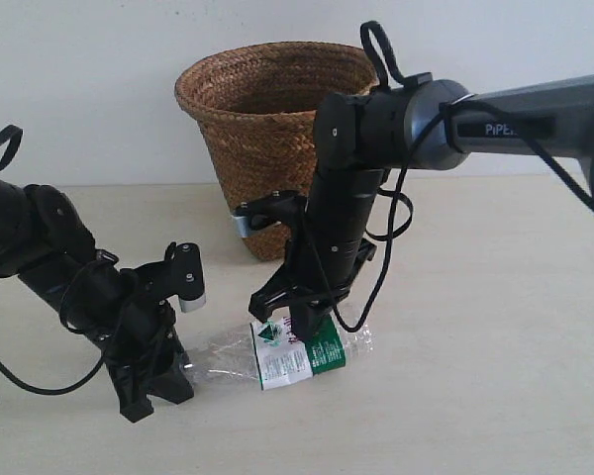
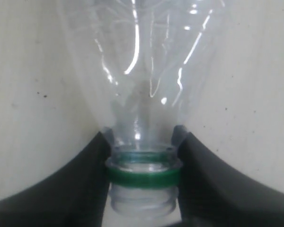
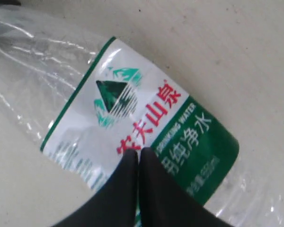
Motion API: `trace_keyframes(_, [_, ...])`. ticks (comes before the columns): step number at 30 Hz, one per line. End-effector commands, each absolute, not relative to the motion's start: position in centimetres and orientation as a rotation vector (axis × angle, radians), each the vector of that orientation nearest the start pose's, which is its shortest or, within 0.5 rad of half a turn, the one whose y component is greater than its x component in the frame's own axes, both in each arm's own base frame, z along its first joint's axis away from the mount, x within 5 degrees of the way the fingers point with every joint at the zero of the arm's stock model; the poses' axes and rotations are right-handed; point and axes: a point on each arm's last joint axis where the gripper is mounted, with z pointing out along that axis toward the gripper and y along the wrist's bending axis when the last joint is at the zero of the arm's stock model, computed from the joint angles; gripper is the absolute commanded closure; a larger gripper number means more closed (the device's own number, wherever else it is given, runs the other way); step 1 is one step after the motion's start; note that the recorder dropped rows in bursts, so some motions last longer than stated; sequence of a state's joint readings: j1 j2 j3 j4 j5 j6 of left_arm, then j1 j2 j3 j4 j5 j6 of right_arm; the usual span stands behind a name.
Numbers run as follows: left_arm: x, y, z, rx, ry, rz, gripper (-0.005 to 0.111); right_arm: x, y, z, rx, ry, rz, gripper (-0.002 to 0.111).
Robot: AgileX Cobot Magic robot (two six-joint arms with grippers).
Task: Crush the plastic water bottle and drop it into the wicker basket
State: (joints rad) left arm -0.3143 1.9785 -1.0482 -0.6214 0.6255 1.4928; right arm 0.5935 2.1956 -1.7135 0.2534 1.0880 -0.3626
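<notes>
- The bottle (image 1: 297,358) is lying on its side on the table (image 1: 475,346), neck pointing to 9 o'clock and base to 3 o'clock in the exterior view. It is resting outside the basket (image 1: 257,148), which is standing at 12 o'clock from it, near but apart.
- The left gripper (image 2: 143,158) is clamping the bottle neck: one finger is pressing on each side, just above the green ring.
- The right gripper (image 3: 137,153) is hanging over the label with its two fingers brought together, tips touching each other and holding nothing between them.
- Progress, as judged: the crushing step is under way or just beginning. The clear wall is showing creases, but the body is not looking flat. The lift and the drop into the basket are not yet done.
- Hard to make out:
  - Whether the right fingertips are actually pressing on the label or hovering just above it.
  - How far the body is collapsing; glare is masking its outline.
  - Whether a cap is on: the neck end is showing but blurred in the left wrist view.
  - The basket floor; only the rim and upper inside are showing.
</notes>
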Motion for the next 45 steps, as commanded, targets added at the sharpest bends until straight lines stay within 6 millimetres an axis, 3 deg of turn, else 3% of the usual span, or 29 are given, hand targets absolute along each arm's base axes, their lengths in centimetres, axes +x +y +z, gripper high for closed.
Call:
trace_keyframes(1, [32.2,-13.7,11.2,1.715,2.235,-0.371,0.102,36.6,25.8,14.5,-1.296,2.804,0.193,0.108])
trace_keyframes(13, [32.3,-13.7,11.2,1.712,2.236,-0.369,0.102,36.6,25.3,8.0,-1.357,2.946,0.117,0.108])
trace_keyframes(21, [32.3,-13.7,11.2,1.71,2.238,-0.369,0.102,36.5,25.3,7.3,-1.368,2.979,0.118,0.108])
trace_keyframes(25, [32.4,-13.6,11.1,1.704,2.23,-0.342,0.102,36.5,25.6,9.8,-1.365,3.02,0.151,0.108])
trace_keyframes(37, [32.4,-13.6,11.1,1.709,2.233,-0.353,0.102,35.7,25.7,21.0,-1.245,2.797,0.293,0.108])
trace_keyframes(41, [32.4,-13.6,11.1,1.712,2.232,-0.351,0.102,34.7,25.0,24.4,-1.236,2.725,0.294,0.108])
trace_keyframes(45, [32.3,-13.6,11.5,1.735,2.205,-0.348,0.102,33.6,22.7,26.1,-1.207,2.72,0.26,0.108])
